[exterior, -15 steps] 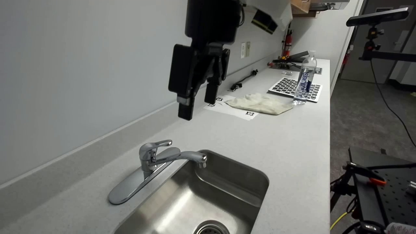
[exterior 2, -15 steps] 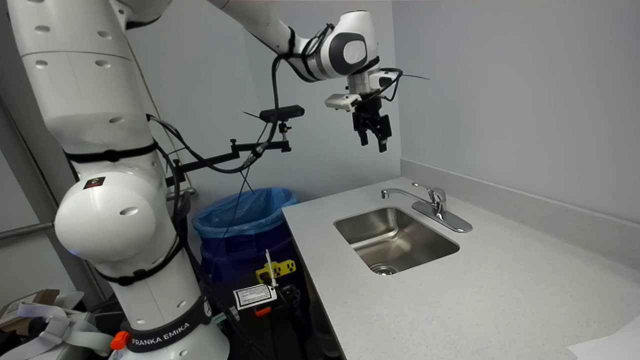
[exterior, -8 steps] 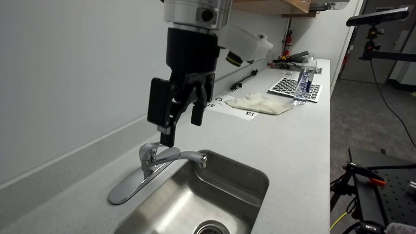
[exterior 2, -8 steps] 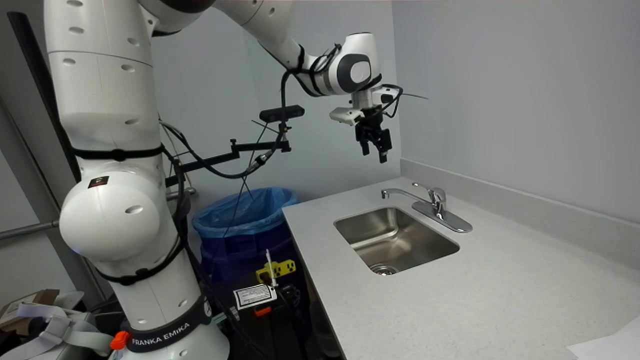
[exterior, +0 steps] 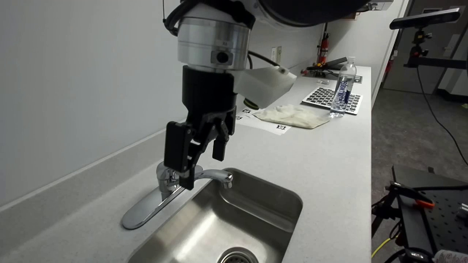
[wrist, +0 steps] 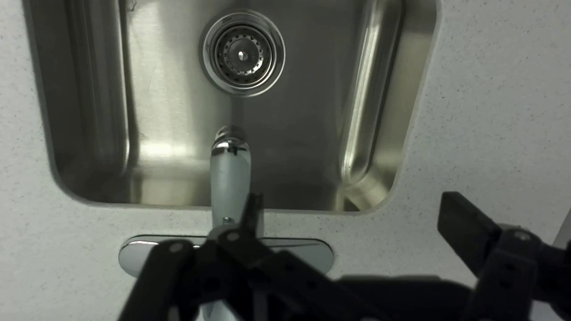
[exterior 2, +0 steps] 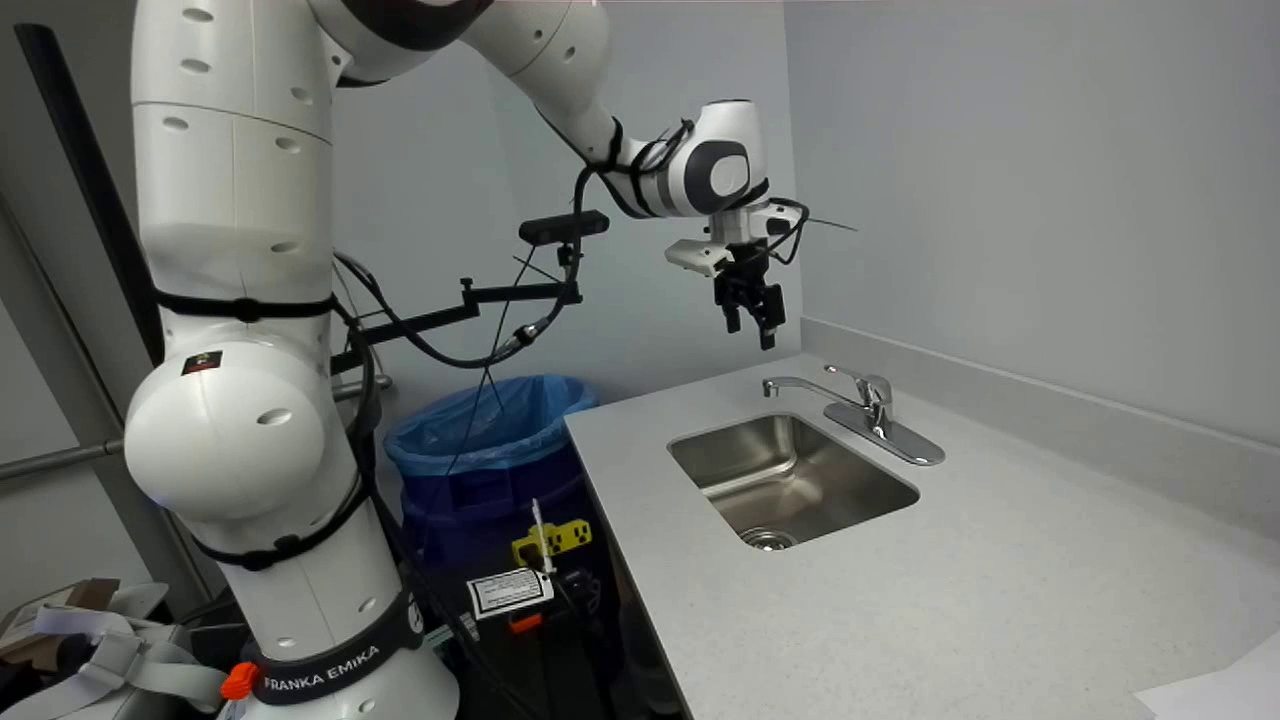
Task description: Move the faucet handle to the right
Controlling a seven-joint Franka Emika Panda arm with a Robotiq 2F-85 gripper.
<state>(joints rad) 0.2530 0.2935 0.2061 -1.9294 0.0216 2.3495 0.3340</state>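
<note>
The faucet handle (exterior 2: 846,374) is a slim chrome lever pointing out over the spout, joined to the faucet's rounded top (exterior 2: 878,388). In an exterior view my gripper (exterior: 203,165) covers the lever, and only part of the rounded top (exterior: 161,172) shows. The curved spout (exterior: 215,174) reaches over the sink; it also shows in the wrist view (wrist: 229,178). There my gripper (wrist: 352,211) is open with nothing between its fingers. Its left finger overlaps the faucet and mostly hides the handle; its right finger is over the counter. In an exterior view the gripper (exterior 2: 750,330) hangs above the spout, apart from it.
The steel sink (exterior: 298,219) lies in front of the faucet. The wall (exterior 2: 1050,200) rises close behind it. A cloth (exterior: 290,116), a water bottle (exterior: 343,87) and a checkered board (exterior: 321,96) are farther along the counter. A bin (exterior 2: 480,490) stands beside the counter.
The arm has lowered the open gripper toward the faucet; in an exterior view it came down and left, and now covers the lever. The faucet has not visibly moved.
</note>
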